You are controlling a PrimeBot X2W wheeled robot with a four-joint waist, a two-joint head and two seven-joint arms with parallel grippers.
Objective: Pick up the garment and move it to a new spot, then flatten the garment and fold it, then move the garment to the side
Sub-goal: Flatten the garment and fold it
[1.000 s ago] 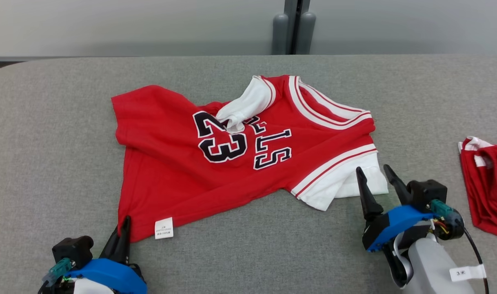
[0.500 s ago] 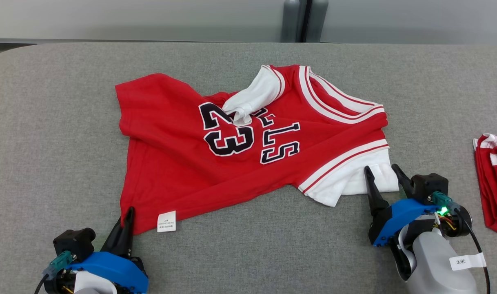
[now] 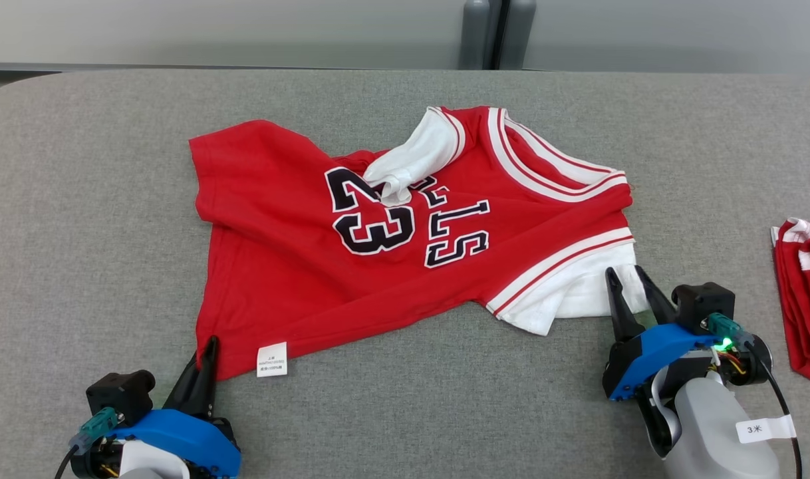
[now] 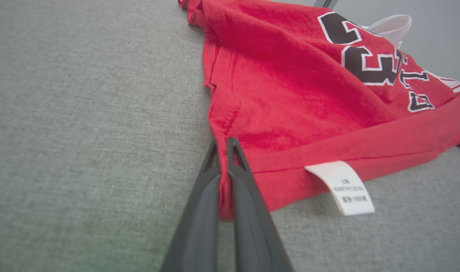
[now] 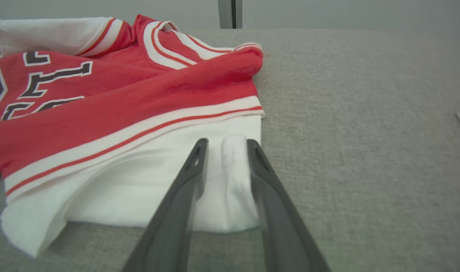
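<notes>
Garment [image 3: 292,286] lies crumpled mid-table [image 3: 79,199], print up. Left tool [image 4: 225,143], toward the table's near edge, is clamped on the red hem corner [image 4: 260,181], probably anchoring it for spreading. Right tool [image 5: 226,143], also on the table's near side, stands part-open astride a fold of the white sleeve [image 5: 139,181], not visibly pinching it. A paired pull should flatten the cloth.

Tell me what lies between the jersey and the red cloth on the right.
Bare grey table and the right gripper, in the head view.

Head view high, looking down; wrist views low, close; all share garment [image 3: 298,279].
</notes>
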